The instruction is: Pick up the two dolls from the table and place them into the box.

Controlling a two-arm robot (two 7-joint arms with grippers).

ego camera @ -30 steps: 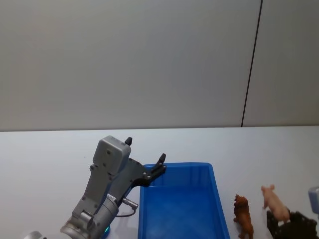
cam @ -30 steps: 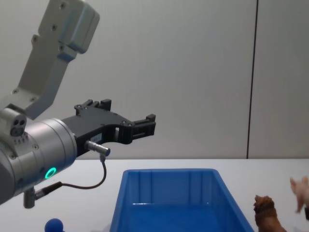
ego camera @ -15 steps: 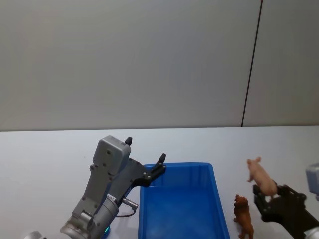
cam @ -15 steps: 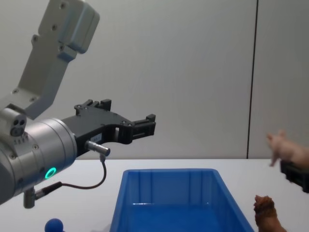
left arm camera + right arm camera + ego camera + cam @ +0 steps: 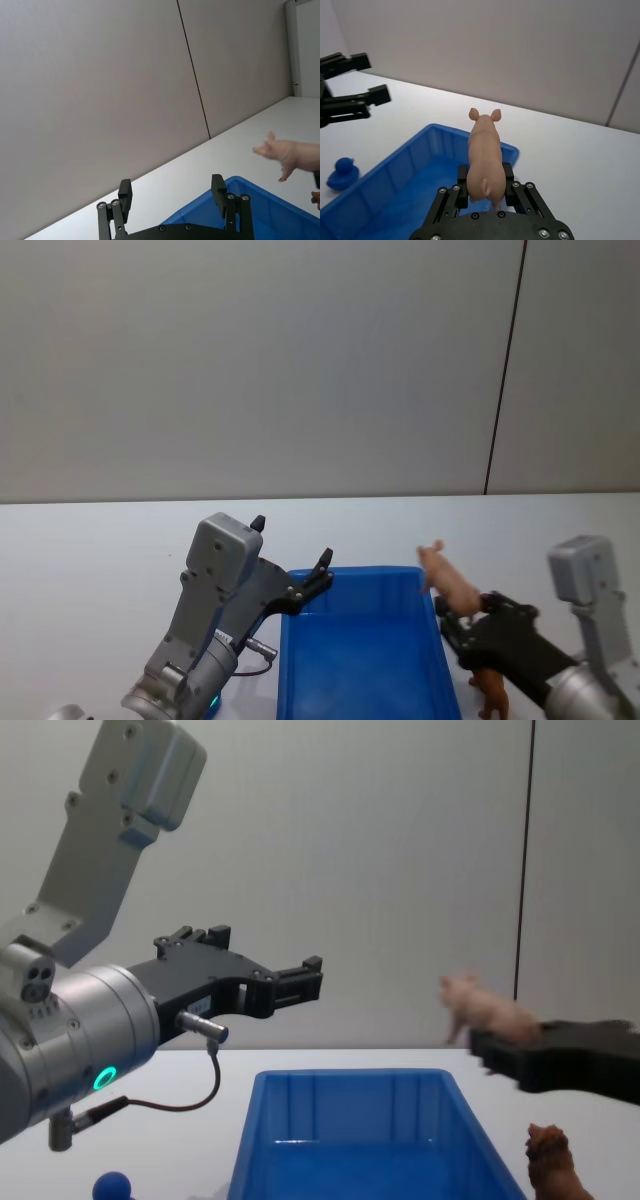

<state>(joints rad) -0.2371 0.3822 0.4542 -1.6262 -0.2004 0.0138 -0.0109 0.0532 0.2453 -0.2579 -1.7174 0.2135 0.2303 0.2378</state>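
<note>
The right gripper [image 5: 463,623] reaches in from the right and is clamped on the pink pig [image 5: 448,580], one of the two dolls. Its fingers [image 5: 463,176] press against the pig's hindquarters from both sides, and the pig stands upright between them with its snout pointing away from the wrist. The pig is held in the air, clear of the table [image 5: 100,540], above the right edge of the blue bin [image 5: 355,574]. From the chest view the pig [image 5: 490,1010] hangs well above the bin's rim [image 5: 350,1074], with the right gripper [image 5: 492,1050] just beneath it.

The other doll, the brown animal [image 5: 491,696], stands on the table just beside the bin's right wall, below the right gripper and partly hidden by it. The chest view shows its head and back [image 5: 553,1165] at the lower right, outside the bin.

The left gripper [image 5: 292,543] hovers over the bin's far left corner. Its fingers [image 5: 125,193] are spread wide apart with nothing between them. A blue duck [image 5: 342,172] sits on the table to the left of the bin, apart from it.
</note>
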